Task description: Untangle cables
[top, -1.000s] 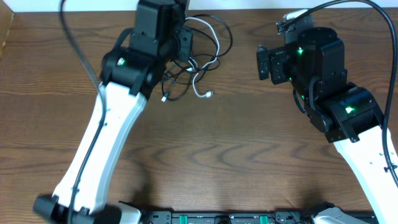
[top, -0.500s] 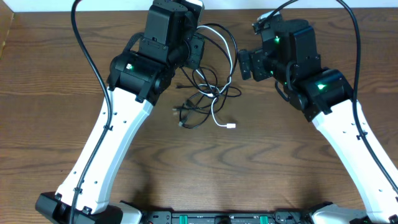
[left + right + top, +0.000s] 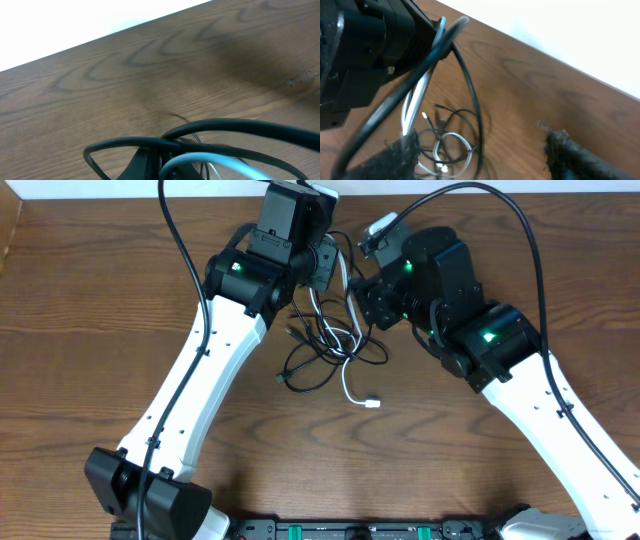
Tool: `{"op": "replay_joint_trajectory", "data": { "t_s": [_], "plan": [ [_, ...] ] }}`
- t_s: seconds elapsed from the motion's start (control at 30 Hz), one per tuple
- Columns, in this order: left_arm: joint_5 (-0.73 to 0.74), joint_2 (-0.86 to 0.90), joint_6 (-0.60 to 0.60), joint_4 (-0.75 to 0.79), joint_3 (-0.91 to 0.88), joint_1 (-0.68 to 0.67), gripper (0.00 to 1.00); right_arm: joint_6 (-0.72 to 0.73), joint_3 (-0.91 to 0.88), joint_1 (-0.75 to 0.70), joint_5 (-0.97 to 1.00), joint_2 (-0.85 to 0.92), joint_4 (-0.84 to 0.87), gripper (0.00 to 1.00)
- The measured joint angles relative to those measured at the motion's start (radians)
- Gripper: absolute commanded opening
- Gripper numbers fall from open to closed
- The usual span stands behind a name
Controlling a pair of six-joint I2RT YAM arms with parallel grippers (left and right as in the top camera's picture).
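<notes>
Left end effector (image 3: 327, 268) pinching two cables (image 3: 335, 340), one black, one white, right end effector (image 3: 482, 152) spread wide, gripping nothing

The overhead view was bright and even, lit from above. The table (image 3: 70, 350) showed its grain clearly, with only faint, soft shadows near the arms (image 3: 190, 400) and no glare. A white strip (image 3: 120, 188) along 12 o'clock was washed out. Small green lamps (image 3: 487, 337) glowed on both arms.

In the left wrist view the cables (image 3: 225, 127) at 6 o'clock lay too near the lens and were blurred. The table behind them was fairly sharp. A broad soft shadow darkened 2 o'clock, and 11 o'clock was blown out to plain white.

The right wrist view was soft throughout. The cables were smeared, and the fingers (image 3: 572, 155) of the right gripper (image 3: 480, 147) at 5 and 7 o'clock were dark and fuzzy. The area at 1 o'clock was overexposed.
</notes>
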Motion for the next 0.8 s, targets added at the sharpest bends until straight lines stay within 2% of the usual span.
{"op": "replay_joint_trajectory", "data": {
  "t_s": [0.07, 0.1, 0.17, 0.23, 0.33, 0.8],
  "plan": [
    [0.0, 0.001, 0.004, 0.003, 0.0, 0.0, 0.07, -0.005, 0.0, 0.0, 0.012, -0.002, -0.004, 0.43],
    [0.0, 0.001, 0.004, 0.005, 0.0, 0.0, 0.08, -0.003, 0.0, 0.0, 0.014, -0.003, -0.008, 0.42],
    [0.0, 0.001, 0.004, 0.005, 0.0, 0.0, 0.08, -0.009, 0.0, 0.0, 0.016, -0.005, -0.011, 0.54],
    [0.0, 0.0, 0.005, 0.005, 0.0, 0.0, 0.07, -0.011, 0.0, 0.0, 0.02, -0.005, -0.018, 0.63],
    [0.0, -0.003, 0.006, 0.009, 0.0, 0.0, 0.07, -0.015, 0.0, 0.0, 0.023, -0.005, -0.025, 0.68],
    [0.0, -0.134, 0.007, -0.016, 0.0, 0.0, 0.08, -0.016, 0.0, 0.0, 0.024, 0.047, -0.027, 0.58]
  ]
}}
